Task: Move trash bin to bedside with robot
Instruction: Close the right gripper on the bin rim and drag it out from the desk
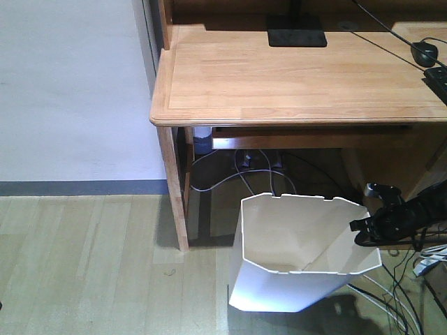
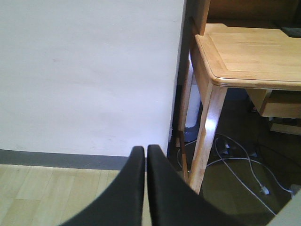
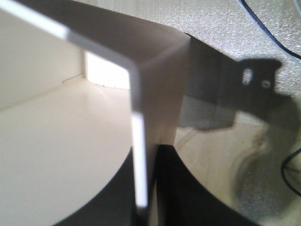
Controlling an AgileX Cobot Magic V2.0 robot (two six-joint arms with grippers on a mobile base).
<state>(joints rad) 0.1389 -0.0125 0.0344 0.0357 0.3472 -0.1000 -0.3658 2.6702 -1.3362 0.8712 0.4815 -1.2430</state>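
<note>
So, right gripper (image 1: 368,225) is pinched on the bin (image 1: 279,293) rim, left gripper (image 2: 145,155) closed empty. Bin's by the desk (image 1: 293,77), no bed visible, so the hauling's all left.

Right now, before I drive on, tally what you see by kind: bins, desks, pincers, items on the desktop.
Bins: 1, the white trash bin
Desks: 1, the wooden desk
Pincers: 2, the left pincer shut on nothing, the right pincer clamped on the bin's rim
Desktop items: 3, black stand base, computer mouse, keyboard edge
Total: 7
</note>
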